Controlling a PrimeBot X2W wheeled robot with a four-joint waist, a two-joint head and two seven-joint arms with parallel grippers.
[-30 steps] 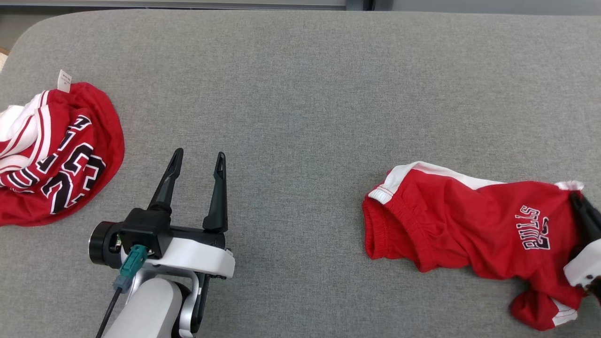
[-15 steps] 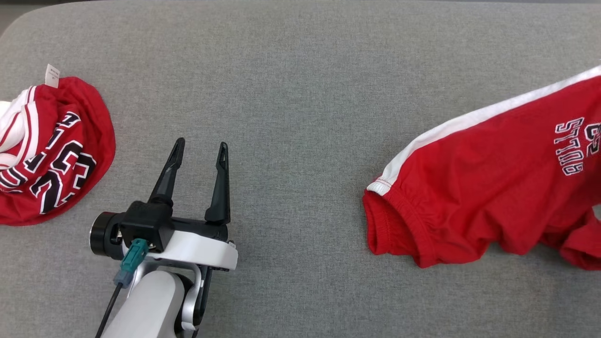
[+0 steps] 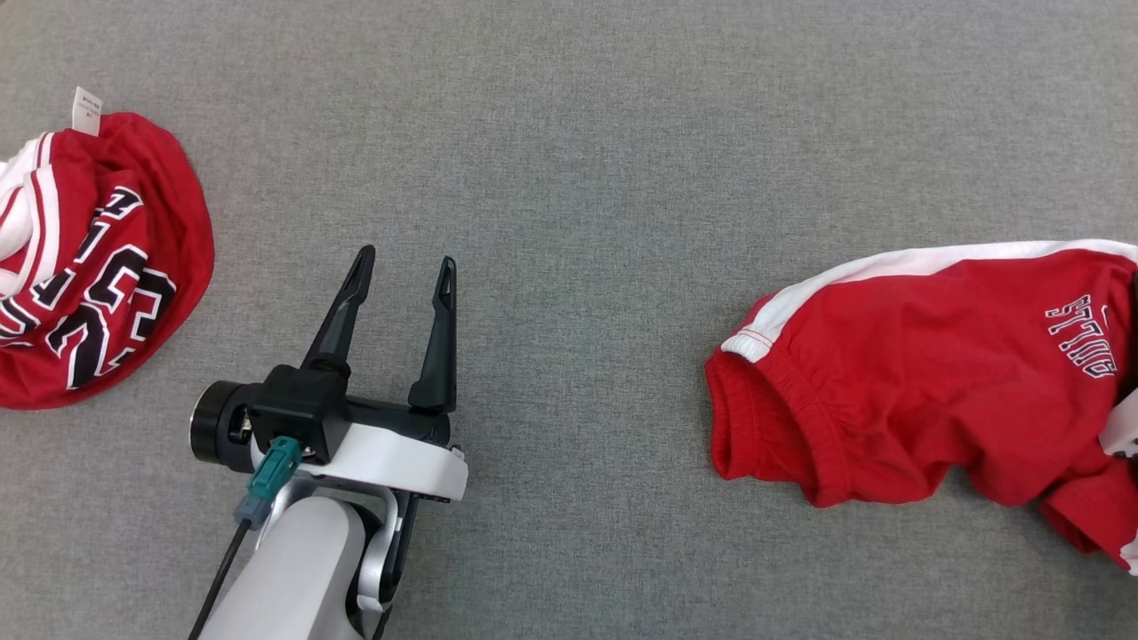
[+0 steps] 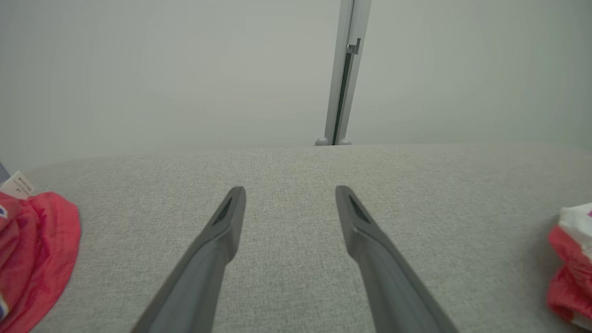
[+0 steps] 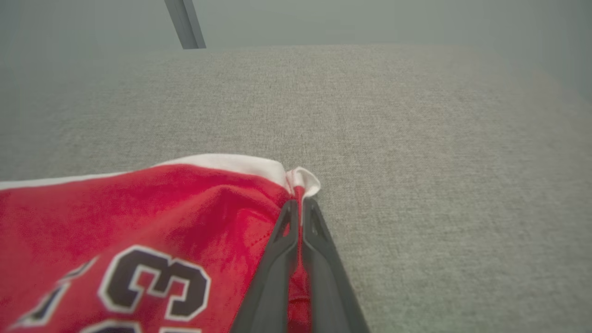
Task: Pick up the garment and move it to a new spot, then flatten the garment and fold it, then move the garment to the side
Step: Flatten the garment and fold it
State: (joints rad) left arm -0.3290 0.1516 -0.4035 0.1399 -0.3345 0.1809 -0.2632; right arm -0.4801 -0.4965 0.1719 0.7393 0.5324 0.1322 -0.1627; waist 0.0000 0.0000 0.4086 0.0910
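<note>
The garment is a pair of red shorts with a white side stripe and dark lettering. It lies stretched out on the grey padded table at the right of the head view, waistband toward the middle. My right gripper is shut on the shorts' white-trimmed hem corner, with fabric pinched between the fingers. My left gripper hovers open over bare table at the lower left, well away from the shorts. The left wrist view has nothing between the left gripper's fingers, and the shorts sit at its right edge.
A second red garment with white trim, large dark numbers and a white tag lies bunched at the left edge; it appears in the left wrist view as a red heap. Open grey table lies between the two garments.
The head camera has tilted down, so the table's far edge has left the view. The right gripper drew the shorts' leg end up and right, pulling the crumpled fabric out longer and flatter. The left gripper stayed open.
</note>
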